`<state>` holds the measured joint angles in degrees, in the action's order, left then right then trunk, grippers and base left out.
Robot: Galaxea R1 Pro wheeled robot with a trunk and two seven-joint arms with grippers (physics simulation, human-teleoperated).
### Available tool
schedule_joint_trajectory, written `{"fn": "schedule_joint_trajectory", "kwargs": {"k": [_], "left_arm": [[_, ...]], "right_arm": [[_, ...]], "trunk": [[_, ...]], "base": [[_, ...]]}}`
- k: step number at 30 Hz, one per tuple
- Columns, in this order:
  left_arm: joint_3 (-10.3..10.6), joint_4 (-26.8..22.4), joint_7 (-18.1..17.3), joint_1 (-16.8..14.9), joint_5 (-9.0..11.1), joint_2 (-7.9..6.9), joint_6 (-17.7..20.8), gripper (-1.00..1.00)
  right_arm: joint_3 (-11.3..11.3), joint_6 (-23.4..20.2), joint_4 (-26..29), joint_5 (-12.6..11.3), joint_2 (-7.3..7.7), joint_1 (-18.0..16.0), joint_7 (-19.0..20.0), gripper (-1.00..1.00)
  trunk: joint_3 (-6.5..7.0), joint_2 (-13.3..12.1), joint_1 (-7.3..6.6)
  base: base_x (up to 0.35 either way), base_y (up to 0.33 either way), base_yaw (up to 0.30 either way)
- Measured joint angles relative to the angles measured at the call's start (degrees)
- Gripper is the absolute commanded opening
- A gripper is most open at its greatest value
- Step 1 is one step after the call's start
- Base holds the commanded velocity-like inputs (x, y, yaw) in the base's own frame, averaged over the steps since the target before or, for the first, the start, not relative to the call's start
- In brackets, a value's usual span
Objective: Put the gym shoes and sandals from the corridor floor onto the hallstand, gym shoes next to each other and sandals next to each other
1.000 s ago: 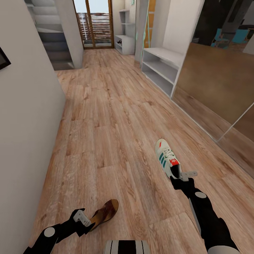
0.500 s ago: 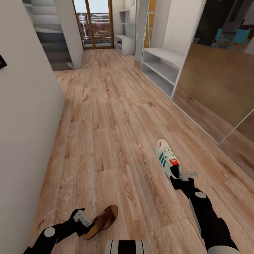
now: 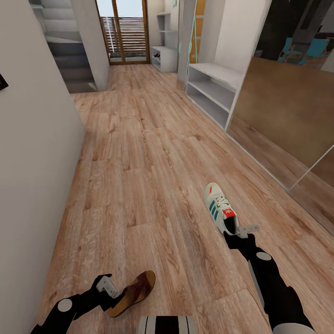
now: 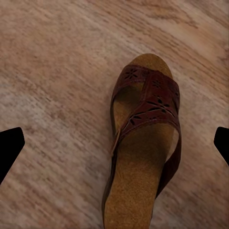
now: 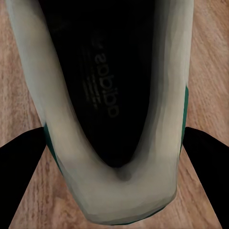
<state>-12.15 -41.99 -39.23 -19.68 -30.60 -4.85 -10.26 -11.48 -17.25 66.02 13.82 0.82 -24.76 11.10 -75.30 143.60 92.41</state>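
Observation:
One gym shoe (image 3: pixel 218 207), white with green stripes and a red tab, is gripped at its heel by my right gripper (image 3: pixel 241 230); both fingers press the heel's sides (image 5: pixel 119 191). A brown sandal (image 3: pixel 133 292) lies on the corridor floor (image 3: pixel 139 176) just in front of my left gripper (image 3: pixel 110 291). That gripper is open, its fingertips (image 4: pixel 9 148) wide apart on either side of the sandal (image 4: pixel 143 157) and clear of it. The hallstand (image 3: pixel 163 56) with staggered shelves stands far down the corridor on the right. The other shoe and sandal are out of view.
A longer pale grey two-tier bench (image 3: pixel 211 90) lines the right wall, followed by a mirrored sliding door (image 3: pixel 287 116). A white wall (image 3: pixel 32 162) closes the left side. Stairs (image 3: pixel 65 51) and a glazed door (image 3: pixel 125 30) are at the far end.
The view has crept slightly forward. The sandal has slipped back and lower against the left gripper, which stayed put. The right gripper still holds the gym shoe in the same place.

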Motion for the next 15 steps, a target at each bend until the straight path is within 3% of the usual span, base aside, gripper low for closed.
{"fn": "schedule_joint_trajectory", "kwargs": {"k": [4,5,9,15], "left_arm": [[0.7,-0.15,-0.05,0.16,-0.9,-0.04,0.0,1.0],[2.14,-0.2,-0.14,0.07,-2.79,-0.21,0.18,1.0],[3.42,-0.17,-0.24,-0.21,-5.87,-0.59,1.05,1.0],[3.8,-0.54,-0.99,-0.35,-8.14,-0.77,4.75,1.0]], "right_arm": [[0.0,0.0,0.05,0.07,0.03,0.0,0.0,-1.0],[0.0,0.0,0.06,0.08,0.02,0.0,0.0,-1.0],[0.01,0.0,0.06,0.08,0.02,0.0,0.0,-1.0],[0.01,0.0,0.07,0.06,0.0,0.0,0.0,-1.0]], "trunk": [[0.0,0.0,0.0],[0.0,0.0,0.0],[0.0,0.0,0.0],[0.0,0.0,0.0]], "base": [[0.0,0.0,0.0],[0.0,0.0,0.0],[0.0,0.0,0.0],[0.0,0.0,0.0]]}}
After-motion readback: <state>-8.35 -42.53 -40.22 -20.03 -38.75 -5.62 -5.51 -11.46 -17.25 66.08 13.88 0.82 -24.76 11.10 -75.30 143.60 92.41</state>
